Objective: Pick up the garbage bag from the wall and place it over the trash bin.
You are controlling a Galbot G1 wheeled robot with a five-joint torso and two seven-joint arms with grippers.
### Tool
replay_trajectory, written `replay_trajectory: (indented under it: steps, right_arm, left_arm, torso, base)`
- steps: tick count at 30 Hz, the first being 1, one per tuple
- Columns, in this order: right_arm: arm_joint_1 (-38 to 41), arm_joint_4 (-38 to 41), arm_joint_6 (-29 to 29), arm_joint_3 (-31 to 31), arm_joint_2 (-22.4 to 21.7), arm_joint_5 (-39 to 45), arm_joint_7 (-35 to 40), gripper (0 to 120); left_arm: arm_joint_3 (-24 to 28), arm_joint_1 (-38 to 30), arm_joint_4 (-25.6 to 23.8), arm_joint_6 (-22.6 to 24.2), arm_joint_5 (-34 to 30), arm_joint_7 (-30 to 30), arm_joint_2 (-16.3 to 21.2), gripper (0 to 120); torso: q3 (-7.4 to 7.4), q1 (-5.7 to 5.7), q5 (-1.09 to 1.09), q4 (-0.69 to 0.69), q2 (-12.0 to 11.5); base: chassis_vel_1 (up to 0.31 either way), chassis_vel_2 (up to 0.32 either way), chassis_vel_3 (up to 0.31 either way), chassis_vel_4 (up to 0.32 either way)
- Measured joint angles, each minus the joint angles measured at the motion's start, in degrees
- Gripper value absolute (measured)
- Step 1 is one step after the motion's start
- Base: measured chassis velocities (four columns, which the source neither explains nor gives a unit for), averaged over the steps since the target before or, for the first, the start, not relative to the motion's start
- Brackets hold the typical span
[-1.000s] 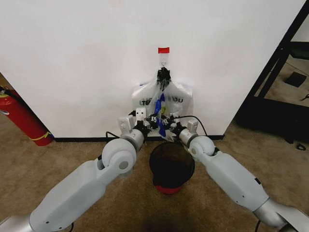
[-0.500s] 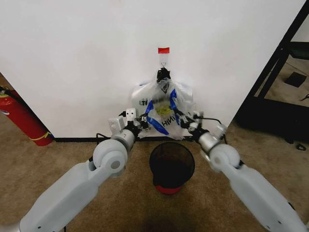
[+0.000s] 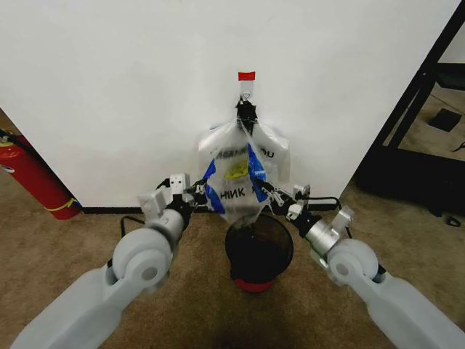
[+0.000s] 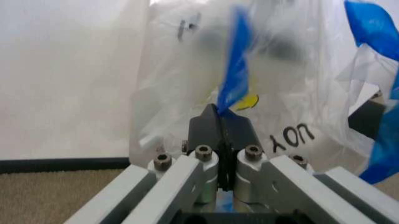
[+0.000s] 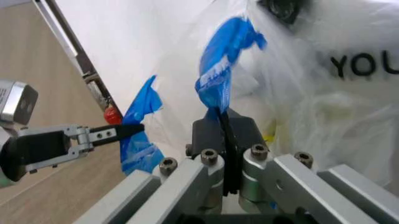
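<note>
above the bin: the garbage bag [image 3: 243, 174] hangs low against the wall [image 3: 131, 87], its bottom just over the rim of the trash bin [image 3: 259, 251], leaving almost no gap there.
left of the bag: the left gripper [image 3: 201, 195] fills this side, jaws pinched on a blue bag edge.
right of the bag: the right gripper [image 3: 270, 193] does likewise.
far left: a fire extinguisher [image 3: 33, 178] leans by the wall.
far right: a black rack [image 3: 407, 123].
floor: bare carpet [image 3: 102, 229] beside the bin.

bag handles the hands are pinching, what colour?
Blue. The garbage bag has blue handle strips; clearest in the right wrist view, above the right hand.
</note>
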Motion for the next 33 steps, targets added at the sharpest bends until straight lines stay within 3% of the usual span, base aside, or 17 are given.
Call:
replay_trajectory:
  steps: [11, 22, 33]
  right_arm:
    - [-13.59, 6.77, 1.22, 10.19, 0.51, -0.37, -1.66, 0]
    - [-13.86, 19.47, -0.84, 20.27, 0.22, 7.97, 6.55, 0]
    - [-15.88, 29.49, -3.88, 27.69, -2.76, 19.50, 14.72, 0]
  left_arm:
    - [-3.99, 6.46, -6.11, -0.25, 1.79, 0.34, 1.28, 0]
    - [-6.71, 2.09, -13.70, -0.80, -1.01, 2.53, 5.01, 0]
    - [-9.06, 0.30, -14.23, -1.03, -8.57, 2.27, 9.00, 0]
  torso:
    - [0.00, 0.00, 0.00, 0.01, 0.00]
    - [0.00, 0.00, 0.01, 0.02, -0.01]
    - [0.00, 0.00, 0.00, 0.02, -0.01]
  base:
    - [0.000, 0.000, 0.000, 0.000]
    - [0.000, 0.000, 0.000, 0.000]
    - [0.000, 0.000, 0.000, 0.000]
